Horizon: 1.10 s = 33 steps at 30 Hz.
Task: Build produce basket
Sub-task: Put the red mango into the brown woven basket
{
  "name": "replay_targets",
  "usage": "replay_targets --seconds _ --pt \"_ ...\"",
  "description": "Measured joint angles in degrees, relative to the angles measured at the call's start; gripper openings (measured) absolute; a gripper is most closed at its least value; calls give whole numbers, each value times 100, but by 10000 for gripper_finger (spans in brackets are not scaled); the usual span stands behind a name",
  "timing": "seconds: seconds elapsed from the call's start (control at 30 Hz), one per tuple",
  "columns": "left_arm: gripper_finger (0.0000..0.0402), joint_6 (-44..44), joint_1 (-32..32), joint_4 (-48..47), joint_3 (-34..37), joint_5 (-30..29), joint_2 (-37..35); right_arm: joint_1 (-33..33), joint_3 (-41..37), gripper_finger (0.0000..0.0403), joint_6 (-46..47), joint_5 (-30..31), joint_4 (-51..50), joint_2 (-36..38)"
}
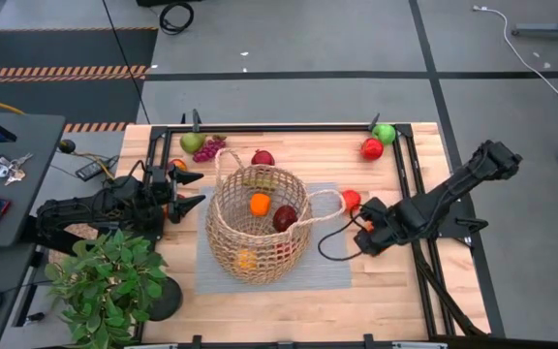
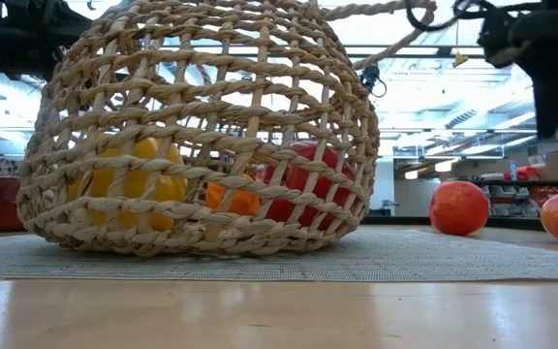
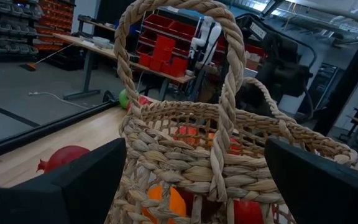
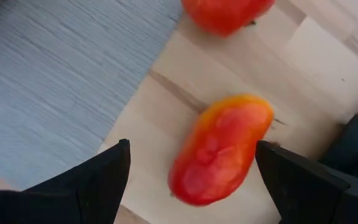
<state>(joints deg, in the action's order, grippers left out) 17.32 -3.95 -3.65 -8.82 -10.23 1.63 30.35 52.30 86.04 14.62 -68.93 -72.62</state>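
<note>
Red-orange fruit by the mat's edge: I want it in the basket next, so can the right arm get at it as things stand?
Probably yes. The right gripper is open, hanging right over the red-orange fruit, which lies bare on the wooden table with nothing between the fingers and it.

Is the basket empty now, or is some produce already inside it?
Not empty. The basket holds an orange piece and a dark maroon piece; more shows through its weave.

A wooden table (image 1: 415, 291) carries a grey mat (image 1: 332, 271) with the basket (image 1: 235, 237) on it, loose produce (image 1: 372, 148) along the far edge, and a potted plant (image 1: 105, 281) at the near-left corner
</note>
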Motion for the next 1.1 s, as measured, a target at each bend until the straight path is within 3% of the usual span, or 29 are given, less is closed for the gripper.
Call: replay_targets --seconds 0.27,0.5,0.77,1.1 --pt "389 0 0 1 0 -1 0 837 -813 349 1316 327 441 21" --pt "389 0 -2 1 0 -1 0 1157 -1553 349 2483 708 761 20" --pt "389 0 0 -1 0 0 0 1162 -2232 349 2524 691 1951 -136" --pt "389 0 -1 0 0 0 0 1160 -2298 345 2324 535 2301 -280"
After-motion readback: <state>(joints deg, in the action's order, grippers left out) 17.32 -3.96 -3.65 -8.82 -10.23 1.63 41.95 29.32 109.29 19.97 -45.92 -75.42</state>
